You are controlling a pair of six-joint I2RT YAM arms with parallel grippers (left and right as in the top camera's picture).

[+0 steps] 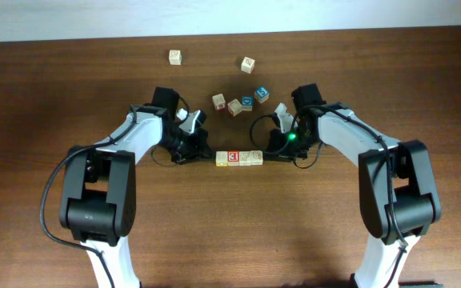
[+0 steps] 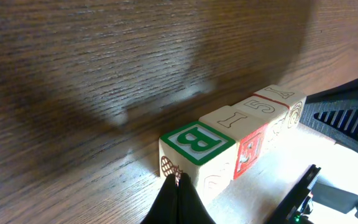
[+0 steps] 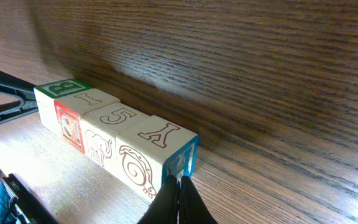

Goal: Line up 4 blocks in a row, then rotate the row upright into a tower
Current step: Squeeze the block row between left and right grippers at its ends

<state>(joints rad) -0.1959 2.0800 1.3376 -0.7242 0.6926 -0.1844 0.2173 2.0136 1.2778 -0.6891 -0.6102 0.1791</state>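
Lying in one touching row at the middle of the table (image 1: 310,240): four blocks (image 1: 239,158), back sides reading B, I, 5, Y. Sitting at the B end, tips against that block's lower edge: left claw (image 2: 178,198), shut tight, gripping nothing. Sitting at the Y end, tips by the blue face: right claw (image 3: 178,200), likewise shut and empty. Lying scattered farther back: six loose blocks (image 1: 235,106).

4 pale blocks (image 3: 118,121) touch in 1 row: B, I, 5, Y.
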